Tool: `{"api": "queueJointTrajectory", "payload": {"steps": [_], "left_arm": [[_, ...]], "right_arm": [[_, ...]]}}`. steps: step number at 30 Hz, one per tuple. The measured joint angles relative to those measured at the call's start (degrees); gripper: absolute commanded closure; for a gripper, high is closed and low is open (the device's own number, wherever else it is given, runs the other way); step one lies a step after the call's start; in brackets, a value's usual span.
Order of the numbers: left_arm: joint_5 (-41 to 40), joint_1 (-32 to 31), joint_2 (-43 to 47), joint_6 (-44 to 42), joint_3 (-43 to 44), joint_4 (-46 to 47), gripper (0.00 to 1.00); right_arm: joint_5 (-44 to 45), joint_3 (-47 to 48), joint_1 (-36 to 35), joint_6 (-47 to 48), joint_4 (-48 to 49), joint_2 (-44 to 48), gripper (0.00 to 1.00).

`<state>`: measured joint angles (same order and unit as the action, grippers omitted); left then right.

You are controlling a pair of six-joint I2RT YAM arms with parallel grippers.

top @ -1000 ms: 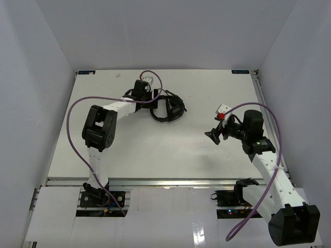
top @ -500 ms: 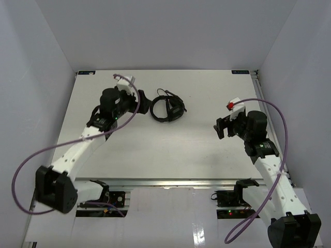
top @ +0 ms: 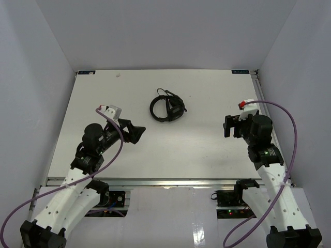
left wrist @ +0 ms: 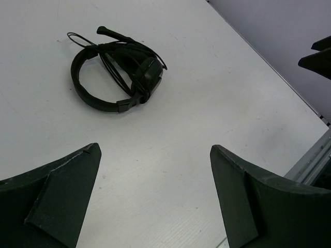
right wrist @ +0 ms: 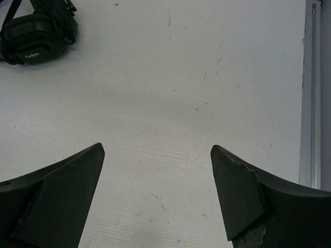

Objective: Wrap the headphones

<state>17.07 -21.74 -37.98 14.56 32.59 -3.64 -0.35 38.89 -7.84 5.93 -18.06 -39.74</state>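
Observation:
The black headphones (top: 166, 108) lie on the white table at the back middle, with the thin black cable wound around the ear cups and headband. They also show in the left wrist view (left wrist: 116, 75) and at the top left of the right wrist view (right wrist: 33, 39). My left gripper (top: 135, 133) is open and empty, near the table's front left, well short of the headphones. My right gripper (top: 228, 125) is open and empty at the right side, far from them.
The white table (top: 196, 150) has grey walls on three sides. A metal rail (right wrist: 309, 93) runs along the table's right edge. Purple robot cables loop off both arms.
My left arm has moved away from the headphones and pulled back toward the front left. My right arm has drawn back to the right. The headphones stay in place.

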Motion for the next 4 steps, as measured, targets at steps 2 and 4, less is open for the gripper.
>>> {"api": "queueJointTrajectory", "payload": {"steps": [2,4], "left_arm": [[0.1,0.0,0.2,0.4,-0.1,-0.5,0.02],[0.2,0.0,0.2,0.8,-0.1,-0.8,0.02]], "right_arm": [[-0.8,0.0,0.4,0.0,-0.7,0.3,0.1],[-1.5,0.0,0.8,0.0,-1.3,0.5,0.1]]}}
